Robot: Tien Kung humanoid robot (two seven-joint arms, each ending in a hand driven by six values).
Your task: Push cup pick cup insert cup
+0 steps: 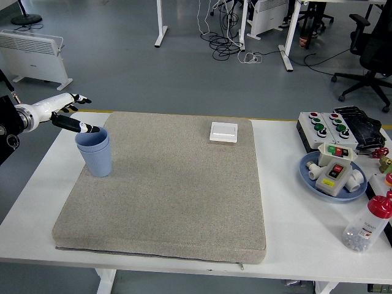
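Observation:
Two blue cups (94, 152) stand nested one inside the other, upright on the left part of the grey mat (165, 190). Only the rim of the inner cup shows above the outer one. My left hand (72, 113) hovers just above and to the left of the cups, its white and black fingers spread and holding nothing. The thumb tip reaches over the cup rim without gripping it. My right arm does not show in the head view.
A white square switch (223, 131) lies at the mat's far edge. To the right stand a button box (334, 125), a blue plate (309, 177) with electrical parts and a red-capped bottle (367, 225). The table edge runs close on the left.

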